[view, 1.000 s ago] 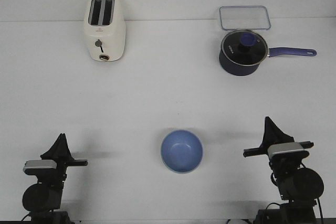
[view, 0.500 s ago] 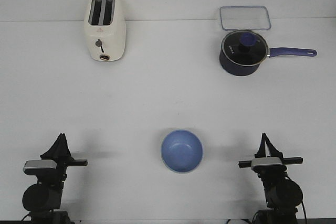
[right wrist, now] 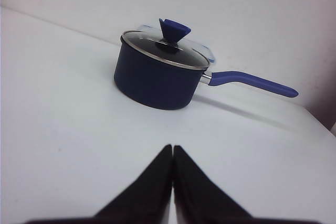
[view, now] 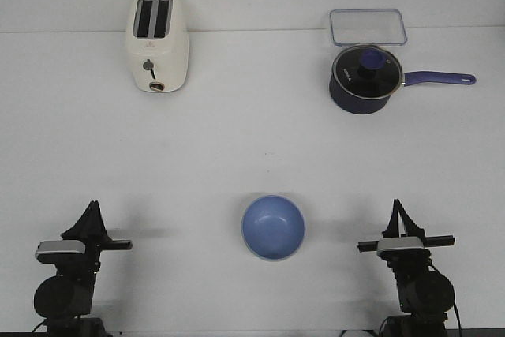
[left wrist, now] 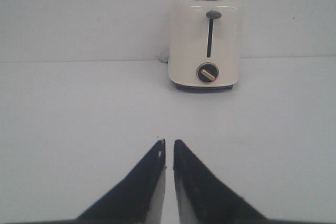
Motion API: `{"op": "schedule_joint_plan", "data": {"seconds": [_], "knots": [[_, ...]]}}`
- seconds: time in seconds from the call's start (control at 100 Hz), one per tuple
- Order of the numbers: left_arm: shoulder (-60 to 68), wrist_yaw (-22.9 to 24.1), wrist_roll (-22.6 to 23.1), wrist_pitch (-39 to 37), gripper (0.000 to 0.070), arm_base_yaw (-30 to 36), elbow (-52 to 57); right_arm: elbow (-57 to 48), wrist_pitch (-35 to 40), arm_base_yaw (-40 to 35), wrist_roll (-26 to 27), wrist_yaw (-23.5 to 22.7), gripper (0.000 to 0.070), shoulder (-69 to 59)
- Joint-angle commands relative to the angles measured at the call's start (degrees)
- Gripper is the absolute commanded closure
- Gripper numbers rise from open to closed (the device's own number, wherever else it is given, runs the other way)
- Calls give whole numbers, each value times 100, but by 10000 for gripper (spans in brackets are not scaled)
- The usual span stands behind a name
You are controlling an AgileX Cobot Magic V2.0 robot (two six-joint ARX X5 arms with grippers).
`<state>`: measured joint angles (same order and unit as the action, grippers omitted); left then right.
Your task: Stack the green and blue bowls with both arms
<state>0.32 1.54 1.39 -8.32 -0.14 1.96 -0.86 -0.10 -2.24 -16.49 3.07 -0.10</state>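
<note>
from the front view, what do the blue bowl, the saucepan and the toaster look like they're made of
Blue bowl: probably plastic or glazed ceramic; smooth, even periwinkle with a soft sheen and a paler rim. Saucepan: likely coated metal; dark navy body, see-through glass lid with a metal rim and a blue knob. Toaster: cream shell, plastic or painted metal, with a faint gloss and a brass-coloured dial.

Two black jointed arms, each topped with a silver-grey block

Left arm [view: 67, 274] and right arm [view: 414, 278] have rounded black joints, thin black crossbars, black cables on the right one, and tapering, pointed matte-black fingers [left wrist: 144, 182]
</note>
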Motion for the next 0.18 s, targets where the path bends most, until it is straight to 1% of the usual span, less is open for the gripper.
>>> {"op": "schedule_joint_plan", "data": {"seconds": [0.0, 0.17], "knots": [[-7, -2, -35, -77, 685, 0, -116, 13, -79, -9, -22, -2, 700, 2], [-7, -4, -35, -77, 685, 0, -116, 13, -79, -9, -24, -2, 700, 2]]}}
